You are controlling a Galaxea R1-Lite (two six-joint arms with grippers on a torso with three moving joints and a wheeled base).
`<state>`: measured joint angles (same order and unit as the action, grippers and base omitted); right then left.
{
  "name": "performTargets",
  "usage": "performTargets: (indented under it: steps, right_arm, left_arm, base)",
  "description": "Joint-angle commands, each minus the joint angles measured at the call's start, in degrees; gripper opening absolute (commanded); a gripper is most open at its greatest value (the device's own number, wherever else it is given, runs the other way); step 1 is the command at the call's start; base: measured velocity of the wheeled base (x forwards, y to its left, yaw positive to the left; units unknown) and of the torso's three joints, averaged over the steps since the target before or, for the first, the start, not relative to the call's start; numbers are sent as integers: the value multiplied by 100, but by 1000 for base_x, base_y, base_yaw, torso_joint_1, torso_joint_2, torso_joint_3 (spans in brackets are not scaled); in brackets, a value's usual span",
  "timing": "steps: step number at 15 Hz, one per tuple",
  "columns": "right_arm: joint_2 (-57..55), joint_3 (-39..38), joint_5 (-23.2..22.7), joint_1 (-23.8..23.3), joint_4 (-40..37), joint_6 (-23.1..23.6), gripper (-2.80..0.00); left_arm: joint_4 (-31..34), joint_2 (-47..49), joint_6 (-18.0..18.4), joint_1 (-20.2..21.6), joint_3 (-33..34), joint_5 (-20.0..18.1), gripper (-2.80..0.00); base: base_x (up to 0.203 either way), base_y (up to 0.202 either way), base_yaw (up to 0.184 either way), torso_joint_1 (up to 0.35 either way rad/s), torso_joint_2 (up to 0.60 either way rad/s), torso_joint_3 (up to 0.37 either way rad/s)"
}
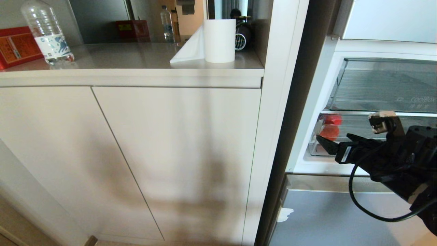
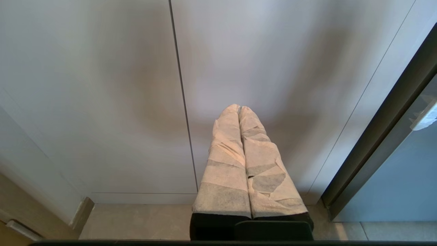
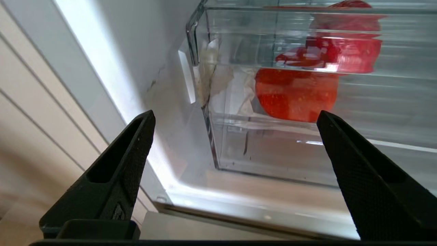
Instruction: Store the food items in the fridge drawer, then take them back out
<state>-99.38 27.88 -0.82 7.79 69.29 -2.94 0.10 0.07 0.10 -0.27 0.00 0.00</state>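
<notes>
Pale cabinet doors (image 1: 136, 153) fill most of the head view, under a countertop (image 1: 136, 56) on which a clear water bottle (image 1: 46, 32), a red box (image 1: 15, 46) and a white paper roll (image 1: 219, 40) are seen. At the right, the open fridge (image 1: 317, 102) is shown with an upper clear bin (image 1: 389, 87) and, below it, the fridge drawer (image 1: 315, 148), where the red food items (image 1: 330, 131) are seen through the clear wall at its left end. The right gripper (image 1: 336, 145) is held just in front of that drawer, its black fingers pointed toward the food, with nothing grasped. From the left wrist view, the left gripper (image 2: 240, 108) is seen low before the cabinet doors, near the floor (image 2: 136, 222), its tape-wrapped fingers (image 2: 225, 164) pressed together and empty. From the right wrist view, the right gripper's two black fingers (image 3: 112, 177) are spread wide apart with nothing between them, and the drawer's clear corner, patched with whitish tape (image 3: 210, 75), is framed between them. The red-orange food is seen inside the drawer near that taped corner; whether one piece or several lie there cannot be told through the ribbed plastic.
</notes>
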Motion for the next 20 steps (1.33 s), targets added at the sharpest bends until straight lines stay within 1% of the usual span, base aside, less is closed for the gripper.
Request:
performTargets:
  steps: [1, 17, 18, 20]
  right_arm:
    - [-150, 113, 13, 3, 41, -5, 0]
    - [-495, 640, 64, 38, 41, -23, 0]
    - [-512, 640, 57, 60, 41, -14, -280]
    - [-521, 648, 55, 161, 41, -5, -280]
  left_arm:
    - [-1, 1, -1, 0, 0, 0, -280]
    - [-1, 1, -1, 0, 0, 0, -280]
    - [-1, 1, -1, -8, 0, 0, -280]
    - [-1, 1, -1, 0, 0, 0, -280]
  base:
    - [0, 0, 0, 0, 0, 0]
    - [0, 0, 0, 0, 0, 0]
    - [0, 0, 0, 0, 0, 0]
    - [0, 0, 0, 0, 0, 0]
